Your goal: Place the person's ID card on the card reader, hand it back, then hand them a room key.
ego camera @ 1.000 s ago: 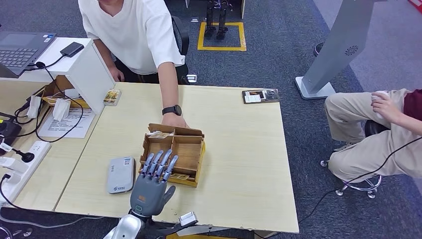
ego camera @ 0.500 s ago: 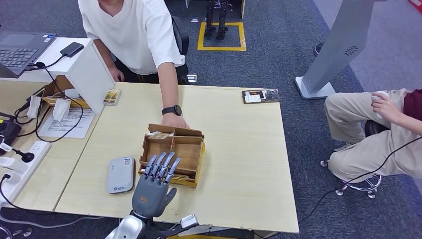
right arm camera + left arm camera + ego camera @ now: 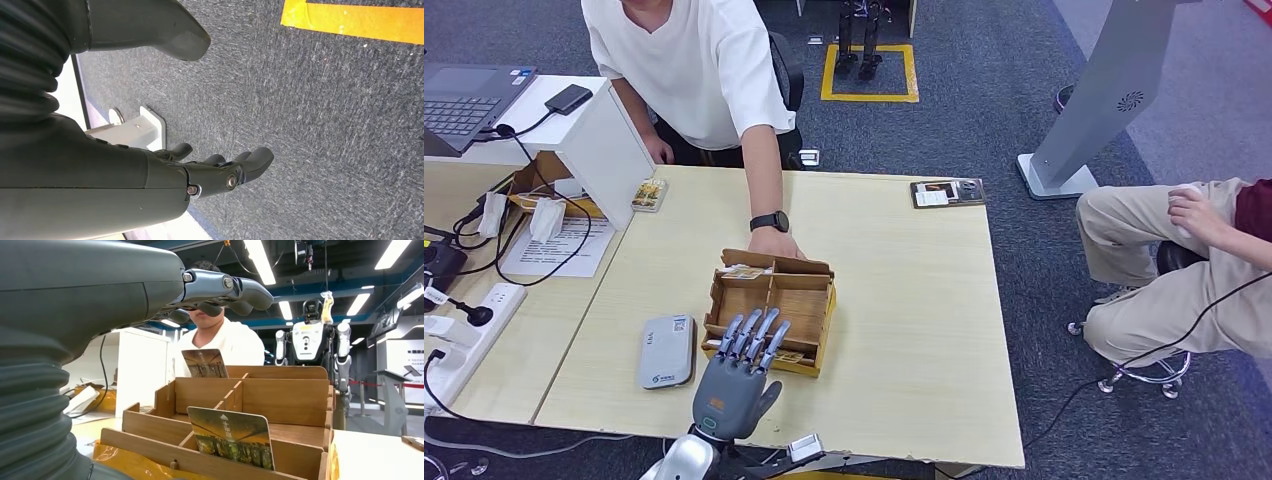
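Hovering over the near edge of the light wooden table (image 3: 904, 330), the robot's grey left hand (image 3: 736, 375) has its fingers spread and straight, grasping nothing, their tips above the near wall of the brown wooden divided card box (image 3: 809, 300). In the left wrist view those fingers (image 3: 225, 287) reach out above the box, apart from it. A printed room key card with a landscape picture (image 3: 232, 437) stands upright in the box's near compartment, and a second like card (image 3: 205, 363) stands in a far compartment. The grey flat card reader (image 3: 667, 350) lies on the table just beside the box, to the left of the hand. A person in a white T-shirt (image 3: 694, 60) sits across the table, one hand (image 3: 774, 243) with a black wristwatch resting at the box's far wall. The right hand (image 3: 210, 172) hangs over dark grey carpet (image 3: 325, 125), fingers loosely extended and apart, holding nothing. Whether the ID card is anywhere on the table cannot be told
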Available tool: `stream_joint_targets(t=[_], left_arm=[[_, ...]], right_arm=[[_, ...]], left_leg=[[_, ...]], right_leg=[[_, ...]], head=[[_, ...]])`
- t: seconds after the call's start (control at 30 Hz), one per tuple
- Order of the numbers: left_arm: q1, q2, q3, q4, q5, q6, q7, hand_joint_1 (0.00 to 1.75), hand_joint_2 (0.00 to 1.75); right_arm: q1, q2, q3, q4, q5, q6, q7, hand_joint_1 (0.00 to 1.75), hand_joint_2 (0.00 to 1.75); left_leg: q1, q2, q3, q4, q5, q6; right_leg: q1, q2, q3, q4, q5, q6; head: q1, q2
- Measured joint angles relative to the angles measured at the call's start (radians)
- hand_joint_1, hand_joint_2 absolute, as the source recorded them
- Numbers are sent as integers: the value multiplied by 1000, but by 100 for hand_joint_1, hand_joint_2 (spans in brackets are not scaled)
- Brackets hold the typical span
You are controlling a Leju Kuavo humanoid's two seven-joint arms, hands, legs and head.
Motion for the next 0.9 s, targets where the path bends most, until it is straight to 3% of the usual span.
stream_joint_targets(t=[0.13,0.17,0.27,0.3,0.9], left_arm=[[-2,-2,0,6,2,0,-23,1,175],[-3,-3,0,9,2,0,-32,17,175],[-2,-8,0,18,1,0,-39,143,175],[-2,-9,0,23,1,0,-38,171,175],[-40,-25,-3,129,-1,0,15,175,175]], right_arm=[[0,0,0,0,0,-1,-4,0,175],[0,0,0,0,1,-2,-5,0,175],[0,0,0,0,7,-2,-5,0,175],[0,0,0,0,8,-1,-3,0,175],[-1,0,0,-2,8,-1,3,0,175]], left_leg=[[0,0,0,0,0,0],[0,0,0,0,0,0],[0,0,0,0,0,0],[0,0,0,0,0,0],[0,0,2,0,0,0]], right_leg=[[0,0,0,0,0,0],[0,0,0,0,0,0],[0,0,0,0,0,0],[0,0,0,0,0,0],[0,0,2,0,0,0]], head=[[0,0],[0,0],[0,0],[0,0],[0,0]])
